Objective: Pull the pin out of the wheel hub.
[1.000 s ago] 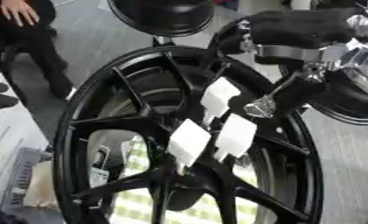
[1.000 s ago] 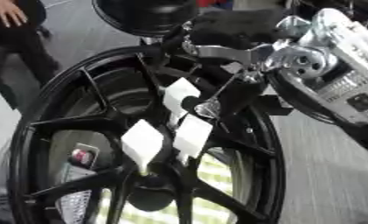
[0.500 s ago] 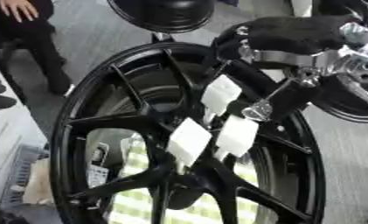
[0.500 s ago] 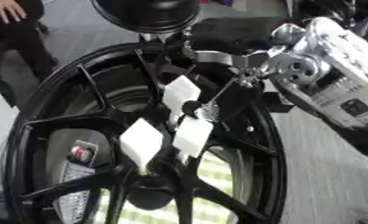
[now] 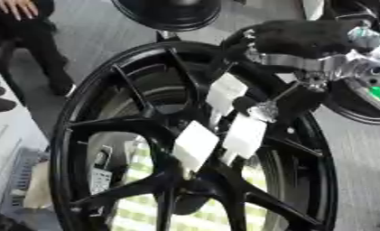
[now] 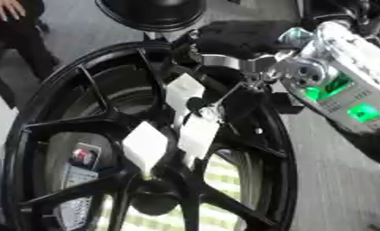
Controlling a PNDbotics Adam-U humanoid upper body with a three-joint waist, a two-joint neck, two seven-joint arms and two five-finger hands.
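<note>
A: So which step was it on? The right hand (image 5: 299, 38) had come in from the upper right, over the far right rim of the black wheel (image 5: 82, 113).

B: Looked like the reach. A thin finger (image 5: 284, 94) with a silver tip reached in right of the hub among three white blocks (image 5: 194, 145). Couldn't tell if the hand was gripping. Next it'd need a pinch and a straight pull. There was a gray basket at the lower left.
</note>
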